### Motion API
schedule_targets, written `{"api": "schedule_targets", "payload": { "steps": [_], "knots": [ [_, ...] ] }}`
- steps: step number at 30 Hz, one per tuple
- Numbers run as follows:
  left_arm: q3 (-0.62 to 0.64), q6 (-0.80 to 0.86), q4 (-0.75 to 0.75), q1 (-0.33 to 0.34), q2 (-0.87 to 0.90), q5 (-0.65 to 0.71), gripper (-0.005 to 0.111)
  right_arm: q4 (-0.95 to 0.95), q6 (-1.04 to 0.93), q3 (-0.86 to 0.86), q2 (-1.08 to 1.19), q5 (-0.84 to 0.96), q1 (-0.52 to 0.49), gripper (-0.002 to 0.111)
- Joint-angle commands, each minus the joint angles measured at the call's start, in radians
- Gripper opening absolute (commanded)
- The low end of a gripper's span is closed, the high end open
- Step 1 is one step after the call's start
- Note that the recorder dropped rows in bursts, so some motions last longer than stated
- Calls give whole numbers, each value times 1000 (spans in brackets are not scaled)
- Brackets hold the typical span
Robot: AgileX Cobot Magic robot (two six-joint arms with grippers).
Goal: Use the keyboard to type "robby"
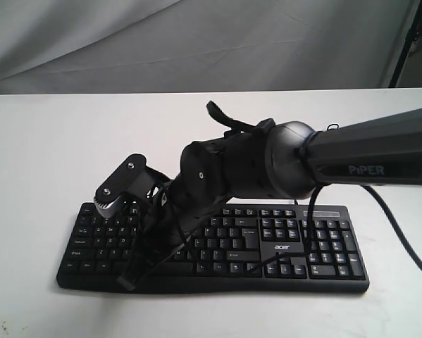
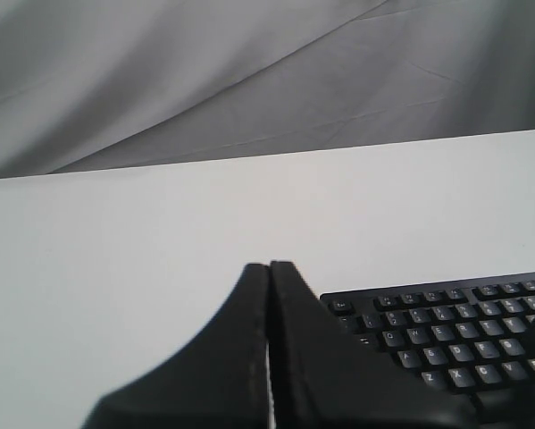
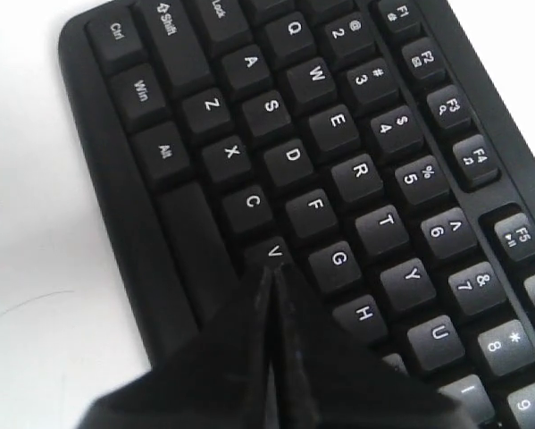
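Note:
The black Acer keyboard [image 1: 323, 246] lies on the white table [image 1: 41, 155], number pad to the right. My right arm reaches across it from the right. The right gripper [image 1: 133, 271] is shut and empty, pointing down at the left half of the keys. In the right wrist view its closed tip [image 3: 271, 270] sits at the edge of the V key [image 3: 271, 253], beside G and over where B lies hidden. The left gripper [image 2: 269, 265] is shut and empty, held well above the table and pointing nearly level.
Black cables [image 1: 401, 232] hang from the right arm over the number pad and off to the right. A grey cloth backdrop [image 1: 196, 42] hangs behind the table's far edge. A grey camera mount [image 1: 119, 186] sticks out above the keyboard's left end.

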Motion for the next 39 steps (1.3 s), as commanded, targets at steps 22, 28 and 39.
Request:
{"api": "schedule_targets", "payload": {
  "steps": [22,28,39],
  "knots": [
    [4,-3,5,-6,-3,-5,0,-49,13,-4,9,-57,2,0],
    [4,-3,5,-6,-3,-5,0,-56,13,-4,21,-59,2,0],
    [4,-3,5,-6,-3,-5,0,-53,13,-4,60,-67,2,0]
  ]
}}
